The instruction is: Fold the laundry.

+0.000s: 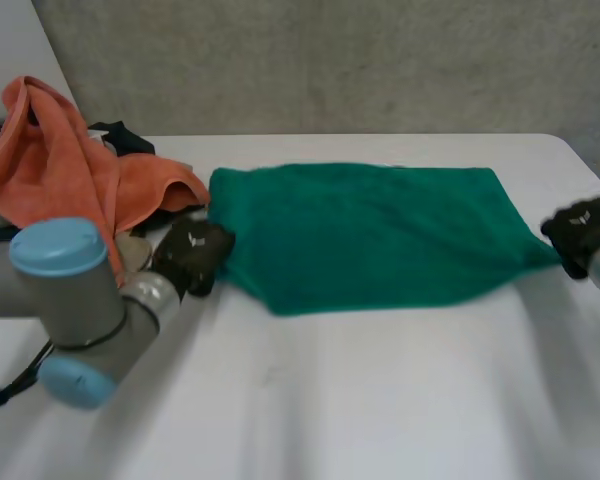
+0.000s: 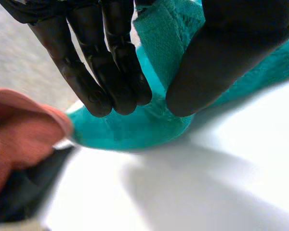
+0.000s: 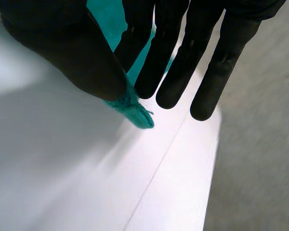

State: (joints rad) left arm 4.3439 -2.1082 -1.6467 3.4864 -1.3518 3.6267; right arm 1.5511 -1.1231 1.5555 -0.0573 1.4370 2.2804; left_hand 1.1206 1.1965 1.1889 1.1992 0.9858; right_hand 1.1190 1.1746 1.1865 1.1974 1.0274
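Note:
A green towel (image 1: 370,232) lies stretched across the white table (image 1: 330,400), folded into a long band. My left hand (image 1: 192,254) holds its left end, and in the left wrist view the fingers (image 2: 111,72) and thumb pinch a fold of the green towel (image 2: 164,43). At the right end my right hand (image 1: 580,232) grips the near right corner. In the right wrist view the thumb (image 3: 82,57) and fingers pinch the green towel's corner (image 3: 135,111), whose tip sticks out below them.
An orange towel (image 1: 60,165) is heaped at the table's left edge over a dark garment (image 1: 125,135), close behind my left hand. The orange towel (image 2: 19,134) also lies beside the left hand's fingertips. The table's right edge (image 3: 209,159) runs near my right hand.

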